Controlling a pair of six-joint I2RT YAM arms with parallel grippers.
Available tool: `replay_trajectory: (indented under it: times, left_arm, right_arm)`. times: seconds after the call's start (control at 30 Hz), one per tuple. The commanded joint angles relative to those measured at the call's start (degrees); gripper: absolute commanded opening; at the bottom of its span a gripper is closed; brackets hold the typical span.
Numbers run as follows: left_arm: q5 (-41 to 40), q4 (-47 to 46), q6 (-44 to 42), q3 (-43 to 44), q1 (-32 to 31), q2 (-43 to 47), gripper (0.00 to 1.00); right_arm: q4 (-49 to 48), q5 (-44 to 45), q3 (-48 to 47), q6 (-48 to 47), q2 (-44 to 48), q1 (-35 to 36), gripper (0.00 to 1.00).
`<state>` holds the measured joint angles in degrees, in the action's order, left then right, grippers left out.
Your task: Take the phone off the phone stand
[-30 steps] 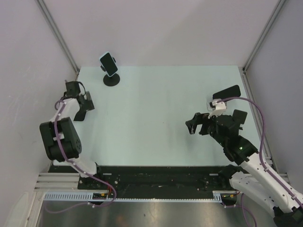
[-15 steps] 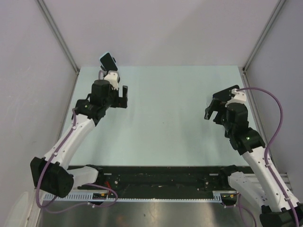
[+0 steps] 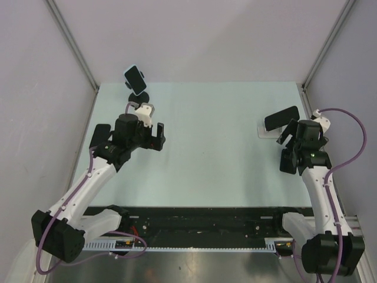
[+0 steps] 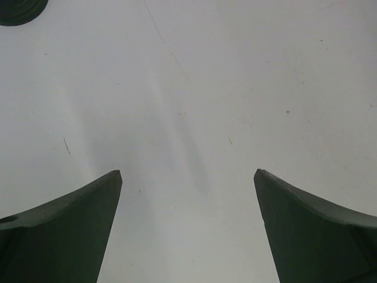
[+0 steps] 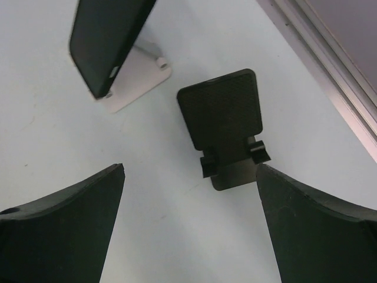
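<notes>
2 phones sit on stands on the pale tabletop. The far-left phone is tilted on a round-base stand at the far left corner. The right phone leans on a white stand near the right edge.

The left gripper hovers over bare tabletop, just near and right of the round-base stand. Its 2 fingers are spread wide with nothing between them. In the left wrist view only an arc of the round base shows, at the top left corner. The gripper is apart from the far-left phone.

The right gripper hangs just near of the right phone, fingers also spread wide and empty. In the right wrist view the right phone is at the upper left, dark screen tilted, its lower edge resting on the white stand. Just right of that, a black folding stand lies on the tabletop with no phone on it. It is close to the white stand but not touching it. A metal rail runs along the right edge of the tabletop.
</notes>
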<state>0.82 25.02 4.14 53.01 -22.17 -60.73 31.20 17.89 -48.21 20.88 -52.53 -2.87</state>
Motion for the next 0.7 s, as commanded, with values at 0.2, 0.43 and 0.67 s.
replay_trajectory:
  times: [0.2,0.43,0.67]
  left_arm:
    - [2.96,-1.81,-0.45,-0.10,-1.11,3.16,1.00]
    - [2.26,-1.81,-0.89,-0.19,-2.52,3.16,1.00]
    - [1.90,-1.81,-1.24,-0.28,-3.23,3.25,1.00]
  right_arm:
    - [-8.08,-3.21,0.92,-1.11,-10.57,-9.78,1.00]
    - [-11.69,-6.55,0.92,-2.34,-15.23,-11.98,1.00]
    - [-13.97,-9.36,1.10,-4.10,-17.87,-11.98,0.99]
